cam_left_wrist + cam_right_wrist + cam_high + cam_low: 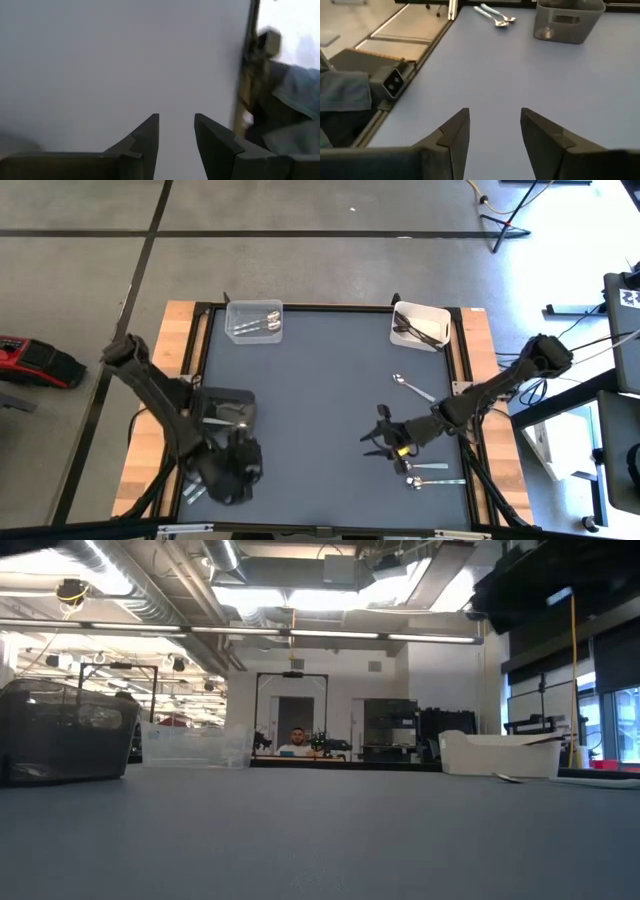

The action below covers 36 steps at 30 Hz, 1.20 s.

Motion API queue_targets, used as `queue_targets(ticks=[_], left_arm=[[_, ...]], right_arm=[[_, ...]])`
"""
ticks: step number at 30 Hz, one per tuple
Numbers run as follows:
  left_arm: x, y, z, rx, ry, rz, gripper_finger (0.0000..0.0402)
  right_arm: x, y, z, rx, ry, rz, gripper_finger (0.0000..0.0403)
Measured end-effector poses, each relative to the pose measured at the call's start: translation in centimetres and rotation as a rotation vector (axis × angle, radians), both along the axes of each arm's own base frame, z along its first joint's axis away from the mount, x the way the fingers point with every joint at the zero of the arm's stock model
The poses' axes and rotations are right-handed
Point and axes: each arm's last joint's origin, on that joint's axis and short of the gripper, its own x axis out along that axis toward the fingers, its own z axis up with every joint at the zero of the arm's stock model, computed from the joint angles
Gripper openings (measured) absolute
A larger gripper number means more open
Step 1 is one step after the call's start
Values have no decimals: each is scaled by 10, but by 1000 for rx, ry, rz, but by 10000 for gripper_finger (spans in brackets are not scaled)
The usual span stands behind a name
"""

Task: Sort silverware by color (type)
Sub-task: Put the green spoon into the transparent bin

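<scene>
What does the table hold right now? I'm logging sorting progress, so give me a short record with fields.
clear bin: far left, light silver spoons inside
white bin: far right, dark utensils inside
grey bin: near left
loose spoons: right side, several unsorted
left claw: open, empty, near left edge
right claw: open, empty, above the mat

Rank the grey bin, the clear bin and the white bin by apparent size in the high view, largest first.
1. grey bin, partly hidden by the left arm
2. clear bin and white bin: they look about alike, so I won't rank them.
</scene>
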Motion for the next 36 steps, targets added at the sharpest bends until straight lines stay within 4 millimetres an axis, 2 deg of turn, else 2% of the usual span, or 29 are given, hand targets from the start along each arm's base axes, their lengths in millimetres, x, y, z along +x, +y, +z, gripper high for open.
queue_targets(ticks=[5,10,18,26,36], left_arm=[[-16,-37,-24,-148,181,71,119],[-43,-54,-47,-142,377,187,119],[-75,-61,-62,-88,543,378,119],[-84,-54,-77,-62,593,414,119],[-89,-43,-110,-133,585,387,119]], right_arm=[[-10,17,2,14,-30,-25,165],[-17,25,2,51,-29,-57,165],[-22,37,-5,76,-18,-111,165],[-14,46,-18,97,-25,-94,165],[-12,47,-22,113,-11,-104,165]])
